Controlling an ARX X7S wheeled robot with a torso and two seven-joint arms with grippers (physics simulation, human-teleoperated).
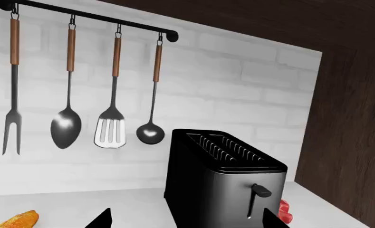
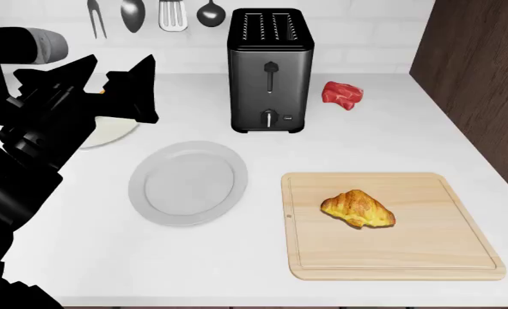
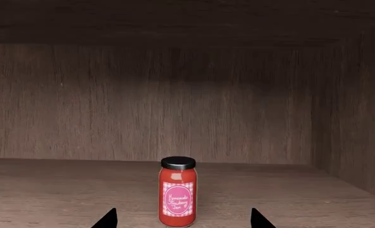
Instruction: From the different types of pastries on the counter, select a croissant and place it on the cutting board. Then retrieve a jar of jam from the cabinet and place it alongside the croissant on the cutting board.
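The croissant [image 2: 358, 208] lies on the pale wood cutting board [image 2: 391, 257] at the front right of the white counter [image 2: 382, 135]. The jam jar [image 3: 177, 192], red with a black lid and pink label, stands upright on the cabinet shelf [image 3: 60, 190]. My right gripper [image 3: 183, 221] is open, with the jar ahead, beyond its fingertips and not touching them. It is out of the head view. My left gripper [image 2: 120, 64] is open and empty, raised over the counter's back left; in its wrist view [image 1: 186, 221] it faces the toaster. An end of the baguette [image 1: 19, 221] shows.
A black toaster [image 2: 268, 71] stands at the back. A red chunk of meat [image 2: 342, 94] lies to its right. A round grey plate [image 2: 187, 182] sits left of the board. Utensils [image 1: 111, 123] hang on a wall rail. A dark wood cabinet side [image 2: 485, 71] rises at right.
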